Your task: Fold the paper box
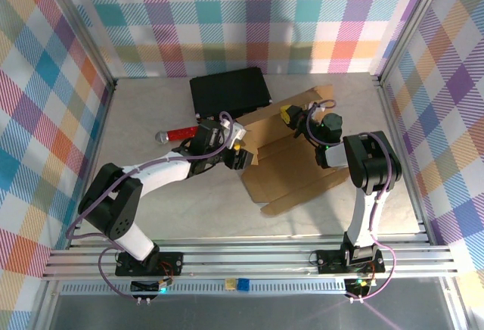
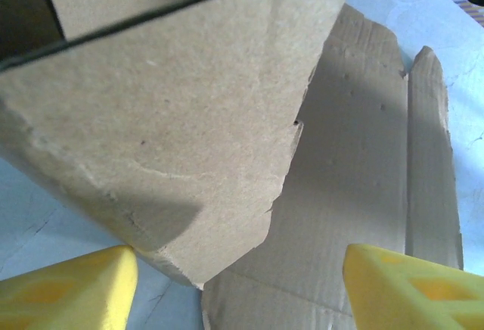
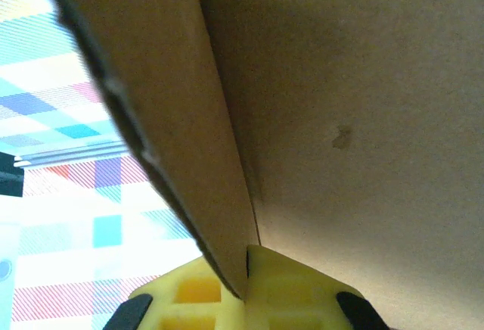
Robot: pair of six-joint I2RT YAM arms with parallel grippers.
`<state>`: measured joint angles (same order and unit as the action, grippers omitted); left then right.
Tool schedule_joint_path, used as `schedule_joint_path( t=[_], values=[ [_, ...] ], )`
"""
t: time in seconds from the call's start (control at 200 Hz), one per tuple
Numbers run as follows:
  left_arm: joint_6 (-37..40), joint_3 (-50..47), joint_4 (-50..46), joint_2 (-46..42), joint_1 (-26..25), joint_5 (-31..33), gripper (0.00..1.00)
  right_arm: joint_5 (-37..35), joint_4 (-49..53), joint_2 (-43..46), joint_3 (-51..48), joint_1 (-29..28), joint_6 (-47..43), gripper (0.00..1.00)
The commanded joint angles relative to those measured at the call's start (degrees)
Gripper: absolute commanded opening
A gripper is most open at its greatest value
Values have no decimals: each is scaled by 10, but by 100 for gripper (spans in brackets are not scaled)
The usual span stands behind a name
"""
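Item: paper box (image 1: 291,171), brown cardboard, part-folded, lying on the counter (image 1: 174,209) between the two sets of jaws. Left jaws: released, the yellow pads (image 2: 68,288) spread wide with nothing clamped. The lower corner of a raised flap (image 2: 174,118) hangs just ahead of them, close beside the left-hand pad, though contact cannot be told. Past that flap, further ahead of the left jaws, the flat base panel (image 2: 355,194) lies on the counter with a narrow side strip creased along its far edge. Right jaws: clenched on the box, with the edge of a lifted cardboard wall (image 3: 363,118) running down into the nip between the yellow pads (image 3: 287,292), so this wall is held up off the counter. Beyond the left jaws, on their outer side: a red-handled tool (image 1: 180,133) with a silver head, lying loose. Beyond both jaws, at the far side of the counter: a black case (image 1: 229,94), not part of the job. Step in hand, as judged: raising and setting the walls, the right jaws holding one up while the left are freed to take a new hold. Next move, as judged: the left jaws should close on or push the loose flap and turn it inward along its crease, while the right hold stays firm.
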<state>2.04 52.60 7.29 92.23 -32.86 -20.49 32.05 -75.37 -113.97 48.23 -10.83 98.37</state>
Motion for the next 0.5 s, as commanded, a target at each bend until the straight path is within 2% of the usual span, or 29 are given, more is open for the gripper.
schedule_joint_path(
  t=[0.0,0.135,0.275,0.495],
  values=[
    [16,25,-20,20,5,27,70,5,-13,-9,8,0,6,0],
    [-17,28,10,34,4,82,71,0,-16,-7,1,0,7,0],
    [-40,22,38,40,-3,150,64,-1,-26,-7,-2,0,12,0],
    [-64,25,80,64,-17,171,56,-2,-28,-5,-5,0,16,0]
  ],
)
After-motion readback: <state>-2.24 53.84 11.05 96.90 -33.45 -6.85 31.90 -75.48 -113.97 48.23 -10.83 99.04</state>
